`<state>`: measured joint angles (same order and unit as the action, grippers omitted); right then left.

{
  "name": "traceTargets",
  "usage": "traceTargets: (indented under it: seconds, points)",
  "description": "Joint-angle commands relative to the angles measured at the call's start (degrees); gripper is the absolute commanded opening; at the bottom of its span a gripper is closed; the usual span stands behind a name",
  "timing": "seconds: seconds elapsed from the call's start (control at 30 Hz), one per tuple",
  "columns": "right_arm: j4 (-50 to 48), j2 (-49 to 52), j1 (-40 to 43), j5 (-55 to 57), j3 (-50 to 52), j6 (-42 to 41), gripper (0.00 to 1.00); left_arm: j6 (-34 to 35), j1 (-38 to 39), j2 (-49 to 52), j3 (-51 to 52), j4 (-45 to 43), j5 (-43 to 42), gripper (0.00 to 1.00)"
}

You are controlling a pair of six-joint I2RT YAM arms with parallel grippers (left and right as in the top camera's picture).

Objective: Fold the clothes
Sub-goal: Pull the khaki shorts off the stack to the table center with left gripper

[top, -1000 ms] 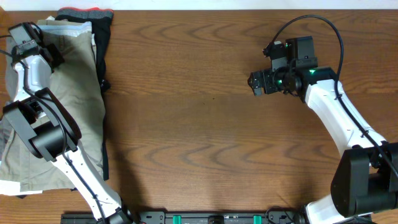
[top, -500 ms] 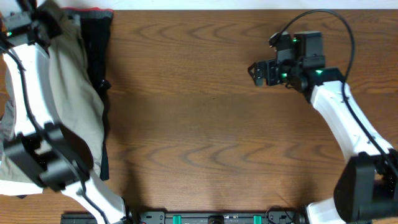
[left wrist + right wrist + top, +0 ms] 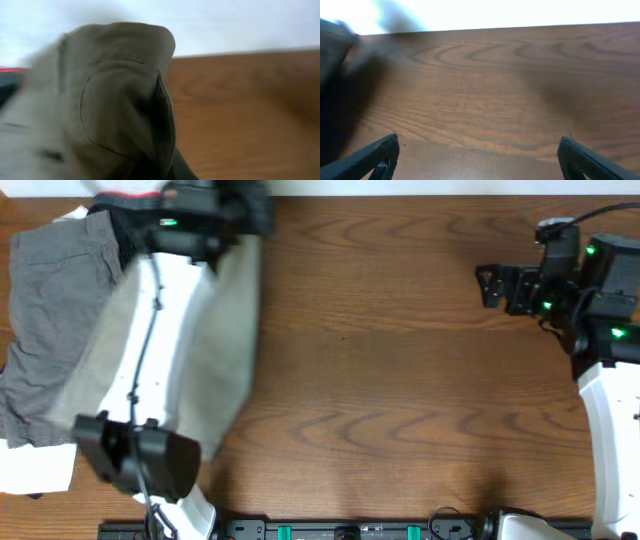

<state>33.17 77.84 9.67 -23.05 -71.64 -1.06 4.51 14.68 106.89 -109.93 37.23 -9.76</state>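
The khaki-beige shorts (image 3: 215, 360) hang lifted in my left gripper (image 3: 250, 210), which is shut on their upper edge at the table's far left-centre. The cloth hangs down beneath the left arm toward the front. In the left wrist view the khaki fabric (image 3: 115, 100) bunches right at the jaws and hides the fingertips. My right gripper (image 3: 492, 285) is open and empty, held above bare wood at the far right; in the right wrist view its two fingers (image 3: 480, 152) stand wide apart over the table.
Darker grey shorts (image 3: 55, 320) lie flat at the far left. A black garment with a red waistband (image 3: 125, 210) lies at the back left. Wooden tabletop (image 3: 400, 400) fills the middle and right.
My left gripper has swung right from the far-left pile, pulling the khaki shorts up and off the grey shorts. My right arm has drawn back to the right.
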Motion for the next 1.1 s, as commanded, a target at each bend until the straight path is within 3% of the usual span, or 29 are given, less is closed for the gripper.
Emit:
traceTargets:
  seconds: [0.0,0.4,0.47,0.5,0.57,0.6,0.63,0.83,1.07]
  points:
    - [0.5,0.1,2.9,-4.9,-1.0,-0.6,0.99,0.5,5.4,4.7,0.6,-3.3,-1.6,0.06]
    - [2.2,0.2,8.6,-5.5,-1.0,0.5,0.99,6.8,16.4,17.5,0.6,-16.8,-1.6,0.06]
    - [2.0,0.2,8.8,-5.5,-1.0,0.5,0.99,6.8,17.4,17.5,0.6,-17.9,-1.6,0.15]
    - [2.0,0.2,8.8,-5.5,-1.0,0.5,0.99,6.8,17.9,17.4,0.6,-18.8,-1.6,0.3]
    - [2.0,0.2,8.8,-5.5,-1.0,0.5,0.99,6.8,18.2,17.2,0.5,-19.8,-1.6,0.74]
    - [2.2,0.2,8.8,-5.5,-1.0,0.5,0.99,6.8,18.2,16.8,0.5,-19.7,-1.6,0.89]
    - [2.3,0.2,8.8,-5.5,-1.0,0.5,0.99,6.8,18.1,16.0,0.5,-19.1,-1.6,0.96]
    - [2.6,0.2,8.7,-6.4,-1.0,0.5,0.99,5.7,13.4,6.2,0.5,-12.5,-1.6,0.98]
    - [2.9,1.4,5.5,-9.8,-0.9,0.5,0.99,5.2,-0.4,-6.6,0.5,1.0,-1.2,0.98]
